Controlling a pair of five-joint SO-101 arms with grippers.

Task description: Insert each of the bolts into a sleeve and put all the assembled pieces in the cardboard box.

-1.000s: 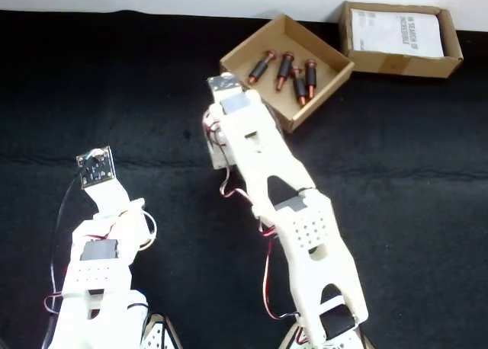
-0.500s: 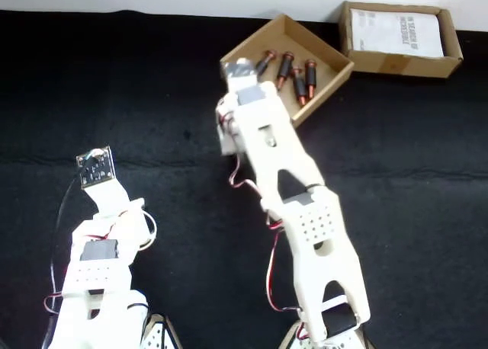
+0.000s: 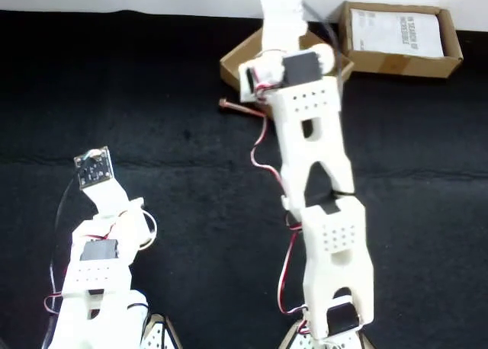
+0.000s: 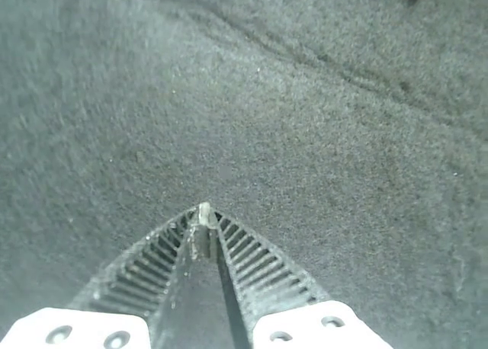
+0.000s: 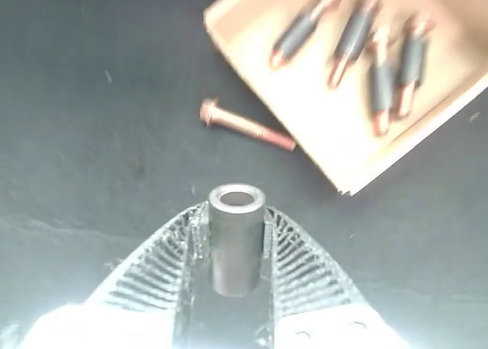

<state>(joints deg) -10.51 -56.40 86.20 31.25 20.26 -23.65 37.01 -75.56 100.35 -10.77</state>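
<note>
Right gripper [image 5: 236, 209]: ribbed jaws pinching a grey sleeve [image 5: 235, 250], carried lengthwise between them, open end at the fingertips, hollow bore visible. Held clear of the black cloth [image 5: 91, 97], apart from bolt and box.

Copper bolt [image 5: 248, 126]: loose on the cloth, lying flat just beside one wall of the box [image 5: 320, 113]. Flanged head turned away from the box, threaded tip close against the wall; whether tip and wall touch, cannot tell.

Four assembled pieces [image 5: 352, 38]: inside the box, each a copper bolt through a grey sleeve, lying flat on the floor, roughly side by side, copper ends showing at both ends of each sleeve.

Box: brown cardboard, open-topped, set cornerwise on the cloth at the far side of the table.

Right arm [image 3: 316, 136]: stretched far forward in the high view, upper part crossing in front of the box and covering most of it, red and white wires looping along its side.

Left gripper [image 4: 203, 216]: ribbed jaws pressed together, tips meeting, low over the cloth.

Left arm [image 3: 103, 242]: folded back at the near left of the table, well apart from bolt, sleeve and box.

Second cardboard box [image 3: 450, 56]: at the far right, just beside the first, with a printed sheet [image 3: 396, 30] lying inside.
</note>
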